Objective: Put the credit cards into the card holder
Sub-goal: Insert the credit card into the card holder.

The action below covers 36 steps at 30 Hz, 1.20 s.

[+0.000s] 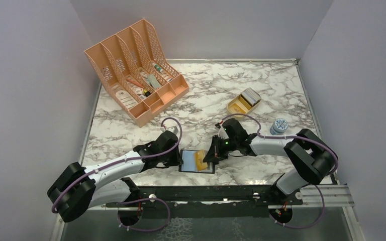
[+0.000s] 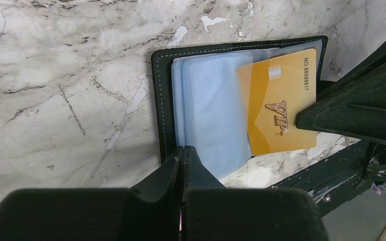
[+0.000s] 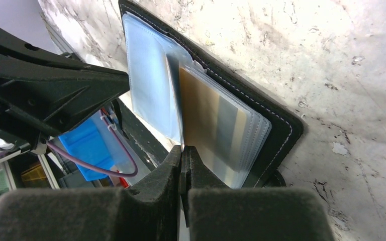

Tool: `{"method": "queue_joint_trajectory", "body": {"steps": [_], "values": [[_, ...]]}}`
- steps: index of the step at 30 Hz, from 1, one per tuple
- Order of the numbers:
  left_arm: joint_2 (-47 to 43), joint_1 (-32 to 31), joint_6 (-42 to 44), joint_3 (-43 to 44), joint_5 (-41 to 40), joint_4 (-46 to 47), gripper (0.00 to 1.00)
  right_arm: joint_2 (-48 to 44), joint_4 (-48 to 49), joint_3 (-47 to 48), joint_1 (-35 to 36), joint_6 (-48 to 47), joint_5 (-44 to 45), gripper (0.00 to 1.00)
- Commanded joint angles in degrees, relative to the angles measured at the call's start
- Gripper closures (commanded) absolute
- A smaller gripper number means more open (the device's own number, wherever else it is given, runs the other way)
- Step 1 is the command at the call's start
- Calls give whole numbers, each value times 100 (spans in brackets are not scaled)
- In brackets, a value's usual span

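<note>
Card holder (image 1: pixel 197 161) lying open on the marble desk (image 1: pixel 281 85) at its near edge, directly between the two arms.

Left pincer (image 2: pixel 182 150): fingers pressed together with no visible gap, nipping the holder's edge where the clear sleeves (image 2: pixel 206 110) begin.

Right pincer (image 3: pixel 182 150): also closed tight, gripping the thin edge of a gold credit card (image 2: pixel 276 105) (printed "VIP", with a number along one side). In the left wrist view one of its fingertips rests on the card's face. The card sits askew over the right-hand half of the holder, one end reaching the stitched border. How far it sits inside a sleeve cannot be told.

The holder is black with pale stitching around its rim. Inside it is a sheaf of bluish transparent sleeves, slightly fanned.

Well apart, toward the far side of the desk, stand a gold tin (image 1: pixel 241 104) holding a stack of cards and a peach organiser (image 1: pixel 135 70).
</note>
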Motion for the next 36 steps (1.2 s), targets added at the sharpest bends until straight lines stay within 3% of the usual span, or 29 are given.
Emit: {"method": "queue_joint_trajectory", "body": {"steps": [1, 36], "values": [[-143, 0, -80, 181, -278, -446, 99, 72, 188, -55, 38, 84, -44, 98], [-336, -17, -689, -638, 541, 571, 99, 119, 1191, -575, 49, 752, 163, 98]]}}
